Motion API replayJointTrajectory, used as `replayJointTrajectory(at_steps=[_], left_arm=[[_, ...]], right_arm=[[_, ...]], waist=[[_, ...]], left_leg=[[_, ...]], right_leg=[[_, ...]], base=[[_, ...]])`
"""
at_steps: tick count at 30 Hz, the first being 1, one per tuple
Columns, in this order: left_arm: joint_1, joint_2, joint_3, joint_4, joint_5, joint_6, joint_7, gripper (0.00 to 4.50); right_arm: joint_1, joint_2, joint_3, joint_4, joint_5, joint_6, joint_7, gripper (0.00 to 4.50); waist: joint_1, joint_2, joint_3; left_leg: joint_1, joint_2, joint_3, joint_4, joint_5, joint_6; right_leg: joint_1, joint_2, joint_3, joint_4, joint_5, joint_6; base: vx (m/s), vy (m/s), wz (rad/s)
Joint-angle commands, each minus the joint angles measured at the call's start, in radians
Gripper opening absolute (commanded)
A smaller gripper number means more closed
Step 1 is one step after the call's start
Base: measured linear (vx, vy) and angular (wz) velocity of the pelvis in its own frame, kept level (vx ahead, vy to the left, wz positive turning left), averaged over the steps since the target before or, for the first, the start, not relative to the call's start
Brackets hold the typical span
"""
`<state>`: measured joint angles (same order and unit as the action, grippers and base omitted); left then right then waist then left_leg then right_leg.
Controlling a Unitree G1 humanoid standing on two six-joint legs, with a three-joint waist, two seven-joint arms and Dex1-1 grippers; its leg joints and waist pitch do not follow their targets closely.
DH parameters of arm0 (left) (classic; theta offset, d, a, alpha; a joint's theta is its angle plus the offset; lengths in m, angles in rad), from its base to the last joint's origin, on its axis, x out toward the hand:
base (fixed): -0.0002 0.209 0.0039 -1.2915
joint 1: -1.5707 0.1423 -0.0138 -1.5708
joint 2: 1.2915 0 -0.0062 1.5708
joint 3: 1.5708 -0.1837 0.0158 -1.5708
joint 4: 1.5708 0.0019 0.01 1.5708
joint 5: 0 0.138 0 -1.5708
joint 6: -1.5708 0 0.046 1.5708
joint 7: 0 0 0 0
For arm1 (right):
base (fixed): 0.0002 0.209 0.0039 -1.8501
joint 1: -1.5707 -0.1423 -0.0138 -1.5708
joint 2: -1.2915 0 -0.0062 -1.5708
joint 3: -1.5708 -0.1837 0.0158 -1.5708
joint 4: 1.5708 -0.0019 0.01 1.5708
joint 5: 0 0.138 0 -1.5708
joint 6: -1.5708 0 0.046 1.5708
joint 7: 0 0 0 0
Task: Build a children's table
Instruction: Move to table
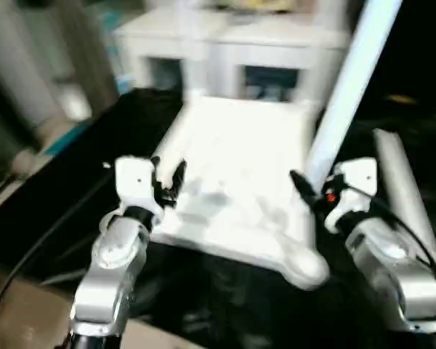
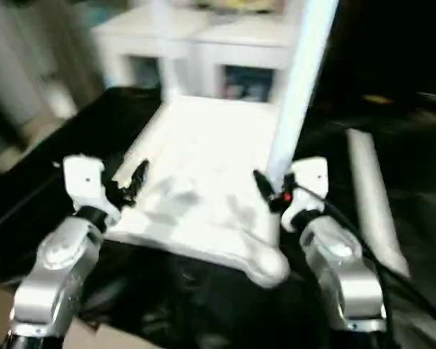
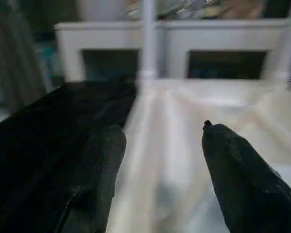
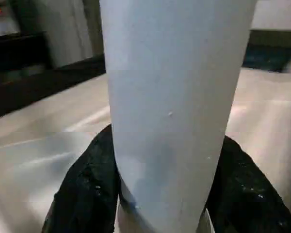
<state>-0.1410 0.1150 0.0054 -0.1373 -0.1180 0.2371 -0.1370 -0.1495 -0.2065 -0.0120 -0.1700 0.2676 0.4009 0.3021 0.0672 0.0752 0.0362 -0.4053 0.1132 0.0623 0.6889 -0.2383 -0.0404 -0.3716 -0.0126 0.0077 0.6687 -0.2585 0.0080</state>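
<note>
The white tabletop [image 1: 236, 189] lies underside up at frame centre on the dark surface. A leg [image 1: 345, 87] rises from near its lower-right corner socket, long axis slanting to the upper right. The right gripper [image 1: 316, 190] clamps this leg near its base, so seating it looks like that arm's job. The left gripper [image 1: 168, 182] hovers spread and empty over the tabletop's left edge. Another leg [image 1: 400, 189] lies at far right

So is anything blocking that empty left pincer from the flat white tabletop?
Nothing visible. The left pincer hovers open over the white plastic tabletop's left edge with only bare surface beneath its black fingers.
</note>
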Motion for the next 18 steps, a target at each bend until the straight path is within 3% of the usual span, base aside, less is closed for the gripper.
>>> replayJointTrajectory(at_steps=[1, 2, 3, 4, 5, 6, 7, 8, 9, 10, 11, 12, 13, 14, 15, 16, 17, 18], left_arm=[[-0.013, -0.006, -0.013, 0.001, 0.014, 0.007, 0.005, 2.98], [-0.013, -0.006, -0.013, 0.001, 0.014, 0.007, 0.005, 2.98], [-0.02, -0.008, -0.015, 0.01, 0.016, 0.006, 0.009, 2.98], [-0.023, -0.01, -0.014, 0.014, 0.014, 0.006, 0.011, 2.98], [-0.023, -0.01, -0.014, 0.014, 0.014, 0.006, 0.011, 2.98], [-0.028, -0.011, -0.013, 0.021, 0.013, 0.006, 0.012, 2.98], [-0.03, -0.011, -0.013, 0.023, 0.013, 0.006, 0.012, 2.98], [-0.034, -0.011, -0.011, 0.026, 0.012, 0.005, 0.011, 2.98], [-0.036, -0.012, -0.01, 0.027, 0.012, 0.005, 0.011, 2.98], [-0.036, -0.012, -0.009, 0.027, 0.013, 0.004, 0.01, 2.98], [-0.037, -0.012, -0.009, 0.028, 0.014, 0.005, 0.01, 2.98], [-0.038, -0.012, -0.008, 0.028, 0.015, 0.005, 0.01, 2.98], [-0.038, -0.016, -0.003, 0.03, 0.001, 0.02, 0.005, 2.98], [-0.039, -0.016, 0.0, 0.031, -0.003, 0.032, 0.005, 2.98], [-0.039, -0.022, 0.009, 0.034, -0.02, 0.051, 0.006, 2.98], [-0.041, -0.022, 0.016, 0.038, -0.021, 0.056, 0.013, 2.98], [-0.041, -0.021, 0.018, 0.039, -0.022, 0.056, 0.013, 2.98], [-0.043, -0.019, 0.023, 0.042, -0.023, 0.056, 0.015, 2.98]], right_arm=[[0.012, -0.01, -0.016, -0.03, 0.001, -0.003, -0.008, 1.93], [0.012, -0.01, -0.016, -0.03, 0.001, -0.003, -0.008, 1.93], [0.017, -0.007, -0.014, -0.034, -0.001, -0.003, -0.012, 1.93], [0.02, -0.005, -0.013, -0.037, -0.003, -0.003, -0.013, 1.93], [0.02, -0.005, -0.013, -0.037, -0.003, -0.003, -0.013, 1.93], [0.024, -0.003, -0.012, -0.04, -0.003, -0.003, -0.015, 1.93], [0.024, -0.002, -0.012, -0.04, -0.004, -0.003, -0.015, 1.93], [0.026, 0.0, -0.012, -0.041, -0.006, -0.002, -0.016, 1.93], [0.026, 0.0, -0.012, -0.042, -0.007, -0.002, -0.016, 1.93], [0.027, 0.0, -0.012, -0.042, -0.007, -0.003, -0.017, 1.93], [0.026, 0.0, -0.012, -0.042, -0.007, -0.003, -0.017, 1.93], [0.025, -0.001, -0.012, -0.041, -0.006, -0.002, -0.018, 1.93], [0.024, -0.001, -0.011, -0.041, -0.006, -0.001, -0.019, 1.93], [0.023, -0.002, -0.011, -0.041, -0.006, -0.001, -0.019, 1.93], [0.023, -0.002, -0.011, -0.041, -0.006, 0.0, -0.019, 1.93], [0.023, -0.002, -0.01, -0.042, -0.007, 0.001, -0.019, 1.93], [0.023, -0.001, -0.009, -0.042, -0.007, 0.001, -0.019, 1.93], [0.023, -0.001, -0.007, -0.042, -0.008, 0.001, -0.02, 1.93]], waist=[[-0.007, 0.02, -0.064], [-0.009, 0.016, -0.055], [-0.012, 0.02, -0.052], [-0.025, 0.024, -0.05], [-0.028, 0.029, -0.049], [-0.035, 0.033, -0.045], [-0.04, 0.023, -0.043], [-0.047, 0.006, -0.037], [-0.051, -0.007, -0.039], [-0.054, -0.047, -0.035], [-0.047, -0.081, -0.036], [-0.048, -0.078, -0.024], [-0.036, -0.076, -0.021], [-0.044, -0.071, -0.041], [-0.048, -0.052, -0.044], [-0.046, -0.039, -0.046], [-0.04, -0.021, -0.055], [-0.046, -0.007, -0.058]], left_leg=[[0.064, 0.153, -0.059, -0.095, 0.449, 0.059], [0.054, 0.152, -0.049, -0.119, 0.21, 0.04], [0.059, 0.168, -0.059, -0.141, 0.084, 0.043], [0.073, 0.2, -0.081, -0.179, -0.09, 0.09], [0.079, 0.213, -0.089, -0.194, -0.159, 0.116], [0.07, 0.228, -0.083, -0.224, -0.288, 0.144], [0.065, 0.235, -0.081, -0.249, -0.374, 0.151], [0.056, 0.223, -0.064, -0.257, -0.443, 0.152], [0.058, 0.205, -0.054, -0.246, -0.451, 0.154], [0.057, 0.062, 0.025, -0.117, -0.393, 0.127], [0.061, -0.043, 0.098, 0.096, -0.297, 0.145], [0.021, -0.038, 0.111, 0.172, -0.242, 0.152], [-0.022, -0.046, 0.092, 0.159, -0.214, 0.147], [-0.016, -0.062, 0.084, 0.116, -0.208, 0.169], [-0.013, -0.064, 0.067, 0.055, -0.146, 0.211], [-0.003, -0.054, 0.056, 0.021, -0.108, 0.239], [0.018, -0.004, 0.015, -0.029, -0.043, 0.282], [0.025, 0.068, -0.037, -0.06, -0.01, 0.309]], right_leg=[[0.012, -0.093, 0.015, -0.031, 0.237, -0.183], [0.024, -0.085, 0.001, -0.044, 0.158, -0.224], [0.022, -0.077, -0.011, -0.039, 0.099, -0.241], [0.009, -0.068, -0.031, -0.025, 0.005, -0.25], [0.0, -0.066, -0.04, -0.014, -0.02, -0.251], [-0.003, -0.063, -0.055, 0.007, -0.045, -0.238], [-0.002, -0.066, -0.056, 0.02, -0.064, -0.222], [0.005, -0.077, -0.043, 0.012, -0.089, -0.223], [0.008, -0.084, -0.031, -0.011, -0.113, -0.246], [-0.005, -0.077, -0.018, -0.142, -0.284, -0.354], [-0.024, -0.08, -0.031, -0.217, -0.445, -0.366], [0.002, -0.104, 0.003, -0.22, -0.68, -0.302], [0.047, -0.107, 0.013, -0.195, -0.634, -0.216], [0.071, -0.105, 0.036, -0.193, -0.532, -0.105], [0.085, -0.098, 0.038, -0.214, -0.45, 0.076], [0.085, -0.1, 0.044, -0.224, -0.418, 0.175], [0.081, -0.102, 0.034, -0.223, -0.348, 0.31], [0.075, -0.097, 0.004, -0.19, -0.259, 0.33]], base=[[0.0, 0.0, 0.0], [0.0, 0.0, 0.0], [-0.064, -0.011, 0.13], [-0.072, -0.076, 0.19], [-0.072, -0.076, 0.19], [-0.076, -0.132, 0.21], [-0.077, -0.192, 0.15], [-0.077, -0.192, 0.15], [-0.064, -0.24, 0.1], [-0.105, -0.277, 0.05], [-0.105, -0.277, 0.05], [-0.047, -0.26, -0.14], [-0.009, -0.223, -0.12], [-0.009, -0.223, -0.12], [-0.066, -0.206, 0.07], [-0.065, -0.18, 0.12], [-0.065, -0.18, 0.12], [-0.058, -0.161, 0.02]])
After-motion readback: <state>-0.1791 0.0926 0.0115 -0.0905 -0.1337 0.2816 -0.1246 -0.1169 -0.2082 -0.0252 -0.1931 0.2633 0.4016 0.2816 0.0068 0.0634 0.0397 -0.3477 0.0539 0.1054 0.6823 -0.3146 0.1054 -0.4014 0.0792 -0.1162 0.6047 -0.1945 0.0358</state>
